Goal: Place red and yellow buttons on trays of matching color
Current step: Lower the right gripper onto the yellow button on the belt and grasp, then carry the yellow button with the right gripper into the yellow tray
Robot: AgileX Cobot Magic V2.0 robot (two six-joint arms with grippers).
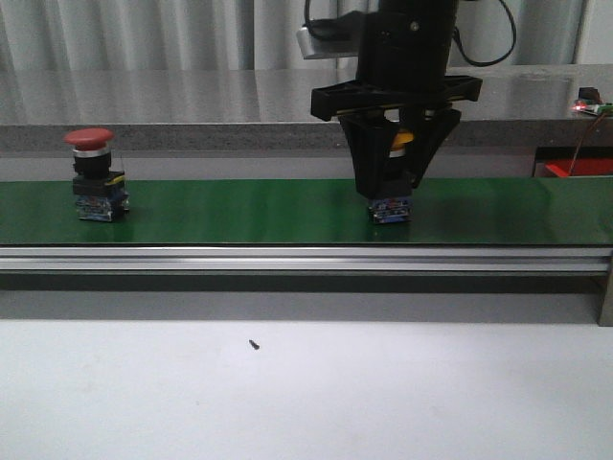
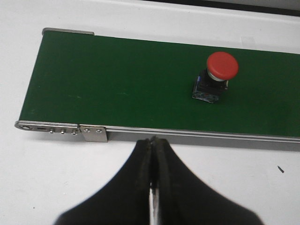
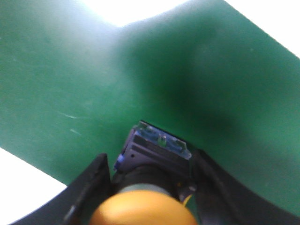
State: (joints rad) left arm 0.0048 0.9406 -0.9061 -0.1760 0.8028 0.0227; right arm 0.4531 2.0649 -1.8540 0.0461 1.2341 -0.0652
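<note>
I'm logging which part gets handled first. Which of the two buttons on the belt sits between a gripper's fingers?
The yellow button: the right gripper straddles it, a finger on each side. The red button stands alone, farther left on the green belt.
</note>
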